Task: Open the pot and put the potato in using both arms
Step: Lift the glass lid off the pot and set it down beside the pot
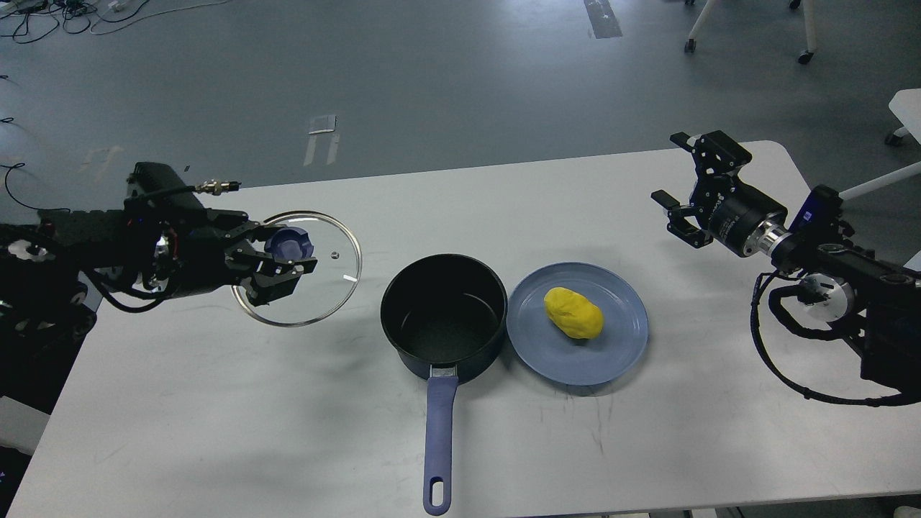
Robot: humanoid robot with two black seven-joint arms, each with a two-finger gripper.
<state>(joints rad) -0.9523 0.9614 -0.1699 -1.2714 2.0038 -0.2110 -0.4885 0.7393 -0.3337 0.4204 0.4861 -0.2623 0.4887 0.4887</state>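
Observation:
The dark blue pot (pixel 443 316) stands open at the table's middle, its blue handle pointing toward me. My left gripper (pixel 282 253) is shut on the blue knob of the glass lid (pixel 316 284) and holds it above the table, left of the pot. The yellow potato (pixel 573 312) lies on a blue plate (pixel 619 345) just right of the pot. My right gripper (pixel 681 187) is open and empty above the table's far right part, well away from the potato.
The white table (pixel 288 417) has its rounded far corners near both arms. Chair legs with wheels (pixel 748 32) and floor cables (pixel 43 18) lie beyond the table. A white surface edge (pixel 906 108) stands at the far right.

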